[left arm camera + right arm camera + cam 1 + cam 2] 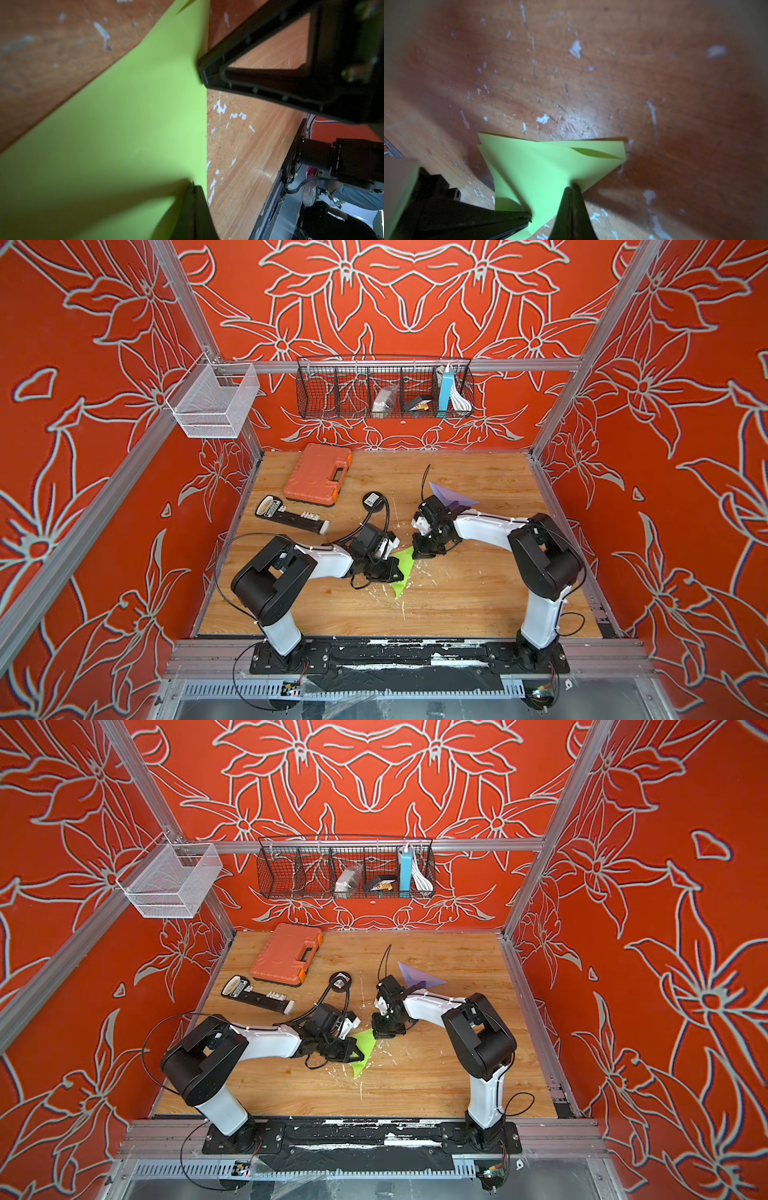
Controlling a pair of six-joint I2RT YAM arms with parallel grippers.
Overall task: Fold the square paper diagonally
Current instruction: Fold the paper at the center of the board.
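Both the left gripper (398, 571) and right gripper (419, 555) are pinched together, seemingly on the folded green paper (401, 585).

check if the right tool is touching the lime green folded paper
Touching. The right wrist view shows the right tool closed on the lime green folded paper, no gap.

No writing is legible on anything here.
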